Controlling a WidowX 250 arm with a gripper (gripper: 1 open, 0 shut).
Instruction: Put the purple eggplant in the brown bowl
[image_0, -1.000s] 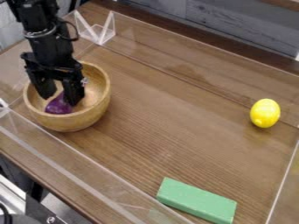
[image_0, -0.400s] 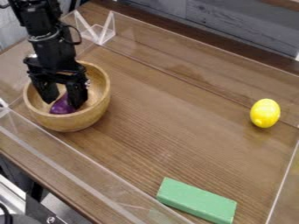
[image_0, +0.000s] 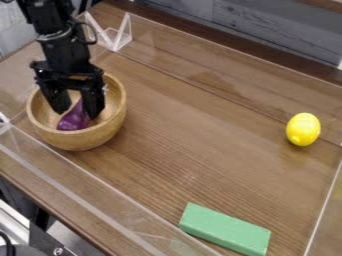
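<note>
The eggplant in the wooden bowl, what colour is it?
The eggplant is purple, showing best in the camera view.

One brown bowl (image_0: 112, 127), one purple eggplant (image_0: 72, 119), one yellow lemon (image_0: 303, 129) and one green block (image_0: 225, 230) are counted on the desk (image_0: 187, 120); one black gripper (image_0: 71, 95) is counted above the bowl.

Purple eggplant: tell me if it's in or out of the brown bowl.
In: the eggplant lies inside the bowl, below its rim.
</note>
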